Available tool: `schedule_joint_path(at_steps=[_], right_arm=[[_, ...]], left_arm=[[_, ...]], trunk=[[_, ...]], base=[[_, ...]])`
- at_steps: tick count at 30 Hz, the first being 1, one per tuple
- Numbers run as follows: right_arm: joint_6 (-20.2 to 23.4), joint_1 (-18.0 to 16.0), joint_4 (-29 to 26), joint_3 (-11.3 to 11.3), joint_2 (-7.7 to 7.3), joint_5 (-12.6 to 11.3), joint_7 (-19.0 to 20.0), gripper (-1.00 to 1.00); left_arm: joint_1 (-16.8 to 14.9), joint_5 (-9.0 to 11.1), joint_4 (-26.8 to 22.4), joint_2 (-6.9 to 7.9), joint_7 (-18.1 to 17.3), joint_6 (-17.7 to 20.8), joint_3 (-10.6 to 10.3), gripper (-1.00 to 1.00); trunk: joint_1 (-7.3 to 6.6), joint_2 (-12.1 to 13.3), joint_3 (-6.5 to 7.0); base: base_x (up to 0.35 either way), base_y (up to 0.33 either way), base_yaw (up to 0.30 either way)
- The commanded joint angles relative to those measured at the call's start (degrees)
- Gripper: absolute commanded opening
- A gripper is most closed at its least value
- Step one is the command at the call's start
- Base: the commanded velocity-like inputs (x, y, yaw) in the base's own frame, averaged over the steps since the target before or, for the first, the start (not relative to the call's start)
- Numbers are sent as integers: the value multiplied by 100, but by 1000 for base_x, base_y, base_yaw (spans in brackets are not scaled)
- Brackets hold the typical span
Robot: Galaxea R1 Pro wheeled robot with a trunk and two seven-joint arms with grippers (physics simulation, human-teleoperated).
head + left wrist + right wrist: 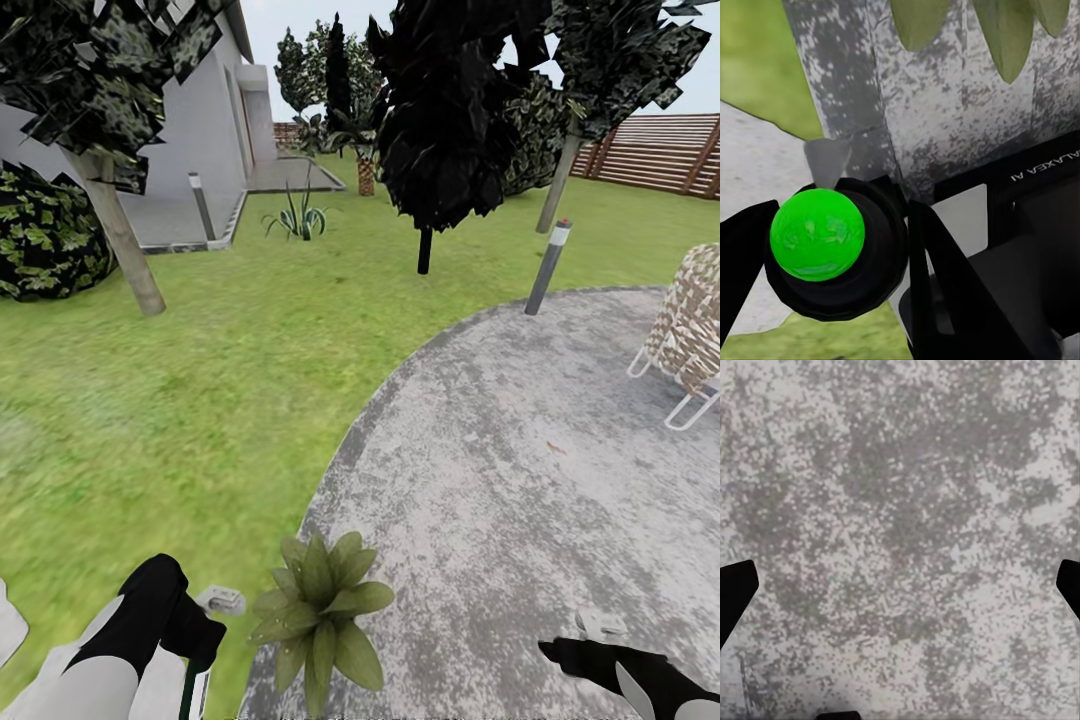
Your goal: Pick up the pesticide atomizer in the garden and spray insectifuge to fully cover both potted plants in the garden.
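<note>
One potted plant [320, 610], a low rosette of broad green leaves, sits at the edge of the grey paved patio [520, 430], close in front of me. My left gripper [195, 640] is just left of it, over the lawn's border, shut on the pesticide atomizer [190, 685]. The grey spray head [222, 600] points toward the plant. In the left wrist view the atomizer [817, 234] shows as a bright green top in a black collar between the fingers [937, 285], with leaf tips [1005, 37] beyond. My right gripper [585, 645] hangs open over bare paving [900, 510].
Green lawn [200, 380] spreads to the left and ahead. A grey bollard lamp [548, 268] stands at the patio's far edge and a wicker chair [690, 330] at the right. Tree trunks [120, 235], a spiky plant [300, 220], a house [200, 120] and a slat fence [660, 150] lie farther off.
</note>
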Motion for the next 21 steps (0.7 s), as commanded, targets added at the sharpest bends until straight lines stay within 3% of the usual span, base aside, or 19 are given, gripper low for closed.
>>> schedule_joint_path(at_steps=[1,6,15,21], right_arm=[[40,-2,-11,-46,1,21,29,100],[40,0,-12,-46,1,21,29,100],[40,0,-12,-46,1,21,29,100],[40,0,-14,-46,1,21,29,100]], left_arm=[[-6,-52,-6,-4,-57,30,15,-100],[-23,-52,-14,-4,-57,30,15,-100],[-27,-52,-146,-4,-57,30,10,-100],[-27,-60,-147,-4,-57,30,7,-100]], trunk=[[-1,-2,-14],[-1,-2,-58],[-1,-2,-73],[-1,-2,-103]], base=[[0,0,0],[46,0,0],[186,0,-4],[8,0,-175]])
